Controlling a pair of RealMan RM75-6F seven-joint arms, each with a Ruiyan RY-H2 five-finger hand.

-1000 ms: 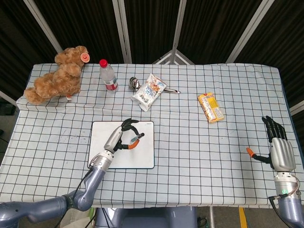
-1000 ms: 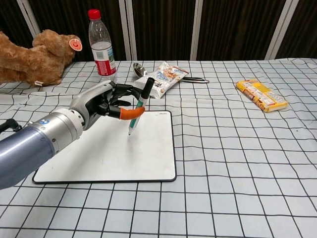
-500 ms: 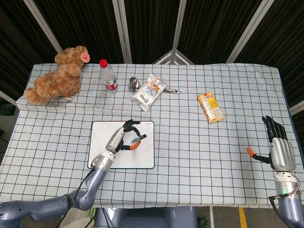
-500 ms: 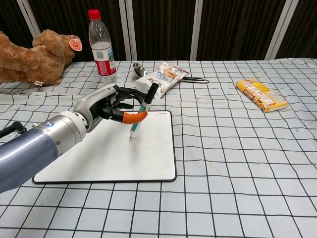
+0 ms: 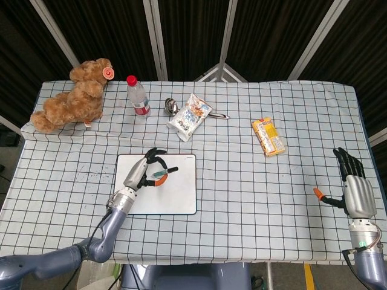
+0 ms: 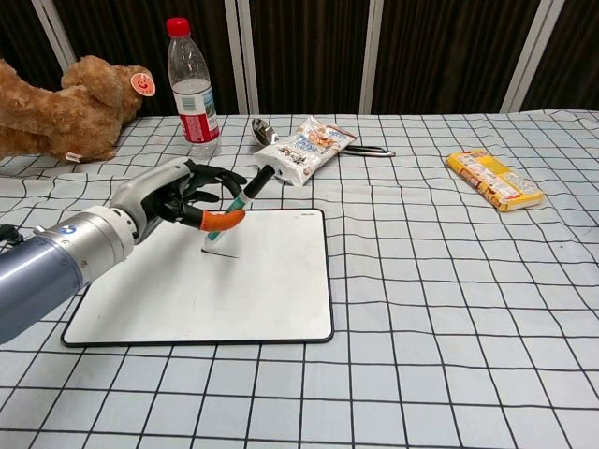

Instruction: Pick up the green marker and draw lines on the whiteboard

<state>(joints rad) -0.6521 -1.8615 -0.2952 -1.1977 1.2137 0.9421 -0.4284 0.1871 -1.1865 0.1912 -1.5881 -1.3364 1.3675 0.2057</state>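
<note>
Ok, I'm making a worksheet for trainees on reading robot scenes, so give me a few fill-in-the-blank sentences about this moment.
1. The left hand holds the green marker with its tip down on the ______.
2. The water bottle has a ______ cap.
3. The brown ______ lies at the table's far left corner.
4. The right hand holds ______.

Missing words: whiteboard; red; teddy bear; nothing

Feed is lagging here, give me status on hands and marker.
Left hand pinches green marker, tip on white rectangular whiteboard. Right hand open, idle. Nothing in the way.
</note>
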